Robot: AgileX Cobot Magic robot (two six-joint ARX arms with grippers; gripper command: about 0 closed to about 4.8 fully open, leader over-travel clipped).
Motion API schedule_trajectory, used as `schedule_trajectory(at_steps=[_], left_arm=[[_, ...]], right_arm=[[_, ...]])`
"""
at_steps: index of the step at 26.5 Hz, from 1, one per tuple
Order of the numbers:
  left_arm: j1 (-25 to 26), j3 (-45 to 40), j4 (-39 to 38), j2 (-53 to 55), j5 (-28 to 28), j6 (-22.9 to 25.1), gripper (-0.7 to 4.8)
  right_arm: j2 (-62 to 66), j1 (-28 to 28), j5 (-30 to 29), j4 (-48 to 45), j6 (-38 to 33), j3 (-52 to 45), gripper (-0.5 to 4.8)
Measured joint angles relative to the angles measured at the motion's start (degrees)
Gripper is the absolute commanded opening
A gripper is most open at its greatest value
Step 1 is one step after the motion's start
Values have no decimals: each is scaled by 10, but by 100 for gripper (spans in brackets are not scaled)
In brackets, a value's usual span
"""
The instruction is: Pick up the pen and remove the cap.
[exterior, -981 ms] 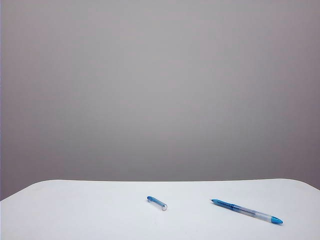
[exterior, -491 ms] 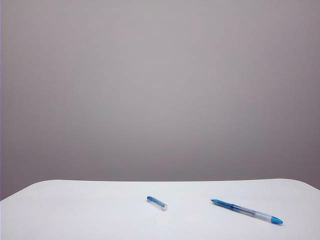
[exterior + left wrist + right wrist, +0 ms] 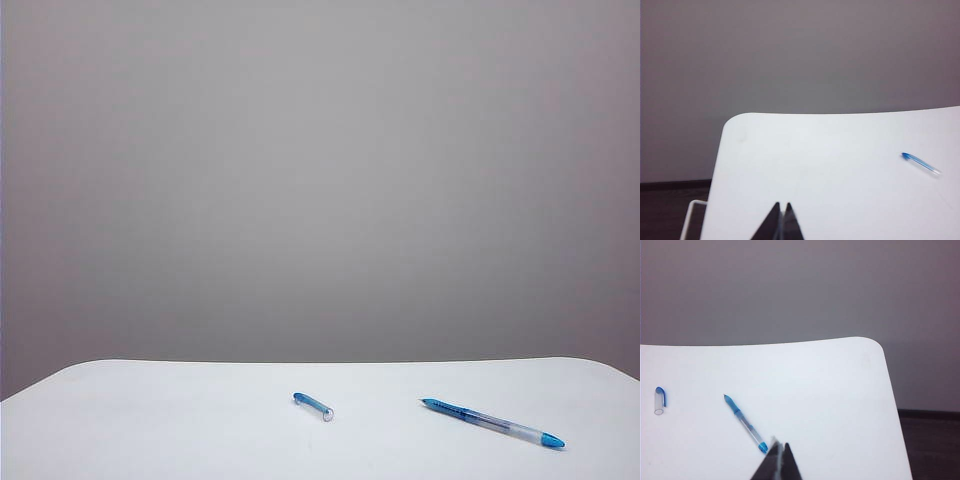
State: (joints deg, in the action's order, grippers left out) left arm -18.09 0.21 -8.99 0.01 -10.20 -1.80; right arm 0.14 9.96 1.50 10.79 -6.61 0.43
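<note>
You can count this task as essentially finished, judging by how things lie. In the exterior view the pen (image 3: 492,424) lies flat in the lower right of the frame on the white surface (image 3: 150,420), its fine tip bare and pointing toward the middle, its bright blue end plug toward the right edge. The cap (image 3: 314,406) lies by itself near the lower centre, well apart from the pen, with open surface between them, so the cap is plainly off. Neither arm shows in that exterior view. In the left wrist view you see the left pincer (image 3: 780,218) at the bottom centre of the frame, its two dark tips pressed together with nothing between them, hanging over bare surface; the cap appears far off at the right of that frame, somewhat blurred. In the right wrist view the right pincer (image 3: 779,455) sits at the bottom centre, likewise clenched and empty, its tips just beside the pen's blue end plug in the picture, though you cannot tell from this angle whether they hang above it. What is left for you, I judge, is nothing beyond parking the arms.
</note>
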Motion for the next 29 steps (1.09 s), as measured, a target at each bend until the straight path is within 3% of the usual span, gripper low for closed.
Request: schedule_trajectory(at_steps=[3, 4, 7, 10, 25, 29], left_arm=[[61, 0, 2, 0, 28, -2, -6], [116, -1, 12, 0, 86, -2, -6], [190, 0, 24, 0, 144, -3, -6], [232, 1, -4, 0, 153, -12, -6], [234, 2, -10, 0, 139, -28, -5], [234, 2, -10, 0, 139, -30, -1]], right_arm=[[0, 0, 50, -3, -5, 0, -1], [0, 0, 81, -7, -17, 0, -1], [0, 0, 84, -8, -24, 0, -1], [0, 1, 84, -9, -24, 0, -1], [0, 1, 83, -8, -24, 0, 0], [0, 1, 56, -7, -35, 0, 2]])
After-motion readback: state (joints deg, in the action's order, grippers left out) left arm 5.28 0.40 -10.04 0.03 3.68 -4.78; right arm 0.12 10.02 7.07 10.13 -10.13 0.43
